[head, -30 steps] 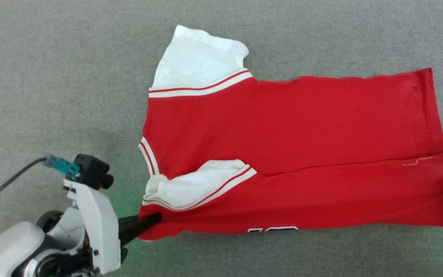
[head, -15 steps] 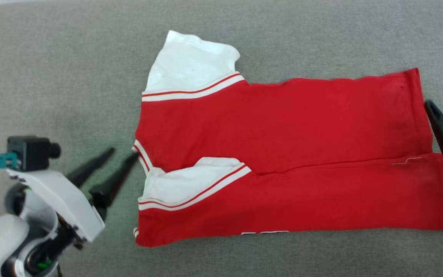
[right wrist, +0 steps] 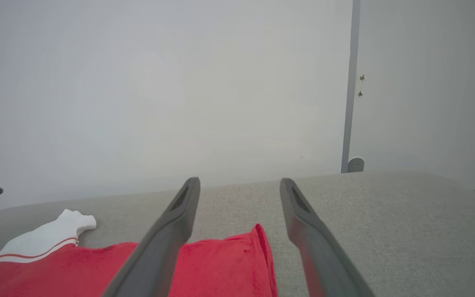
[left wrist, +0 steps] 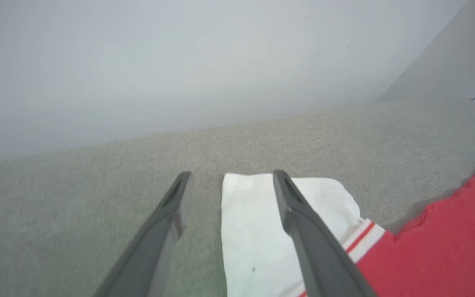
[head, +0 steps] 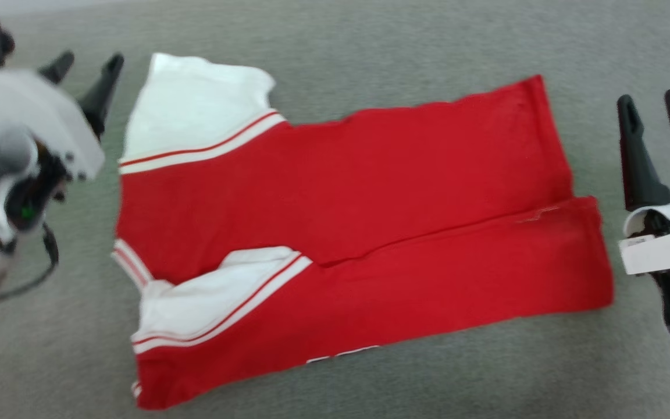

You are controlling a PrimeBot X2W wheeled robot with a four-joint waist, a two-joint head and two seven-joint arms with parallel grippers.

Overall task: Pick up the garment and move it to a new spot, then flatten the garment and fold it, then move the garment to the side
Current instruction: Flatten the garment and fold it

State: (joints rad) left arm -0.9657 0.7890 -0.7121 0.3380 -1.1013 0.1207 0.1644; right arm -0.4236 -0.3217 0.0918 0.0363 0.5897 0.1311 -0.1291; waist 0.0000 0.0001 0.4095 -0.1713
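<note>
The garment [head: 346, 221], a red jersey with white sleeves and red-striped trim, lies on the grey surface, its near long edge folded up over its middle. A sliver of the number shows at its near edge. My left gripper [head: 82, 61] stands open, empty, just left of the far white sleeve [head: 195, 110]. In the left wrist view the sleeve's [left wrist: 254, 231] far left corner shows ahead, between the fingertips. My right gripper [head: 652, 102] is open and empty beside the hem at the right; in the right wrist view the hem corner [right wrist: 258, 251] shows ahead, between and below the fingertips.
A grey fabric surface [head: 370, 46] spreads all around the garment. A pale wall [right wrist: 159, 82] rises behind it, with a vertical grey strip [right wrist: 351, 82] at the right.
Both grippers have let go of the garment's near edge, opened, and moved away toward the far side. The head camera has shifted, so the garment sits further left and tilted.
</note>
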